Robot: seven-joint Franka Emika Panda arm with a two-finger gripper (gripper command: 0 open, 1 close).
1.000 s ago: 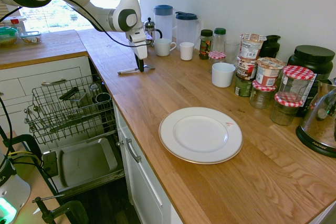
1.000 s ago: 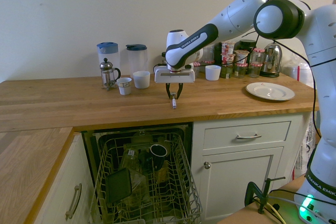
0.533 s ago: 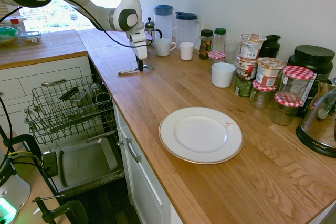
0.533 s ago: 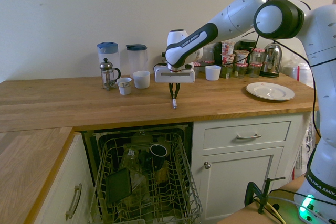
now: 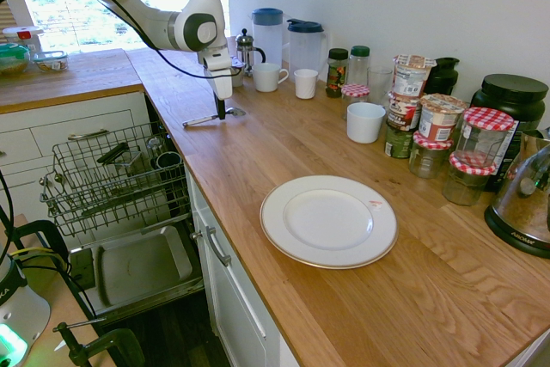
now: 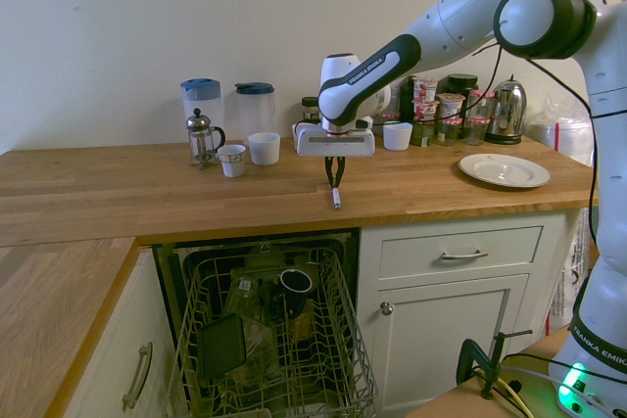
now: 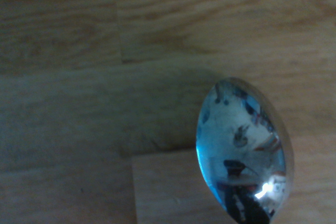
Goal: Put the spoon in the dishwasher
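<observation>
- can't see all of the spoon (image 7: 244,150) on my wrist cam, its handle runs out past the picture's edge
- the wood grain of the counter (image 7: 79,114) is pretty blurry from up close too
- the kettle (image 5: 526,199) is chopped off by the edge in the first exterior view
- same view, the gripper (image 5: 222,115) covers a bit of the spoon's middle
- my second exterior view loses the front end of the dishwasher rack (image 6: 274,340) below the frame
- the print on the small jars (image 6: 449,124) is too tiny to read there, sorry
</observation>
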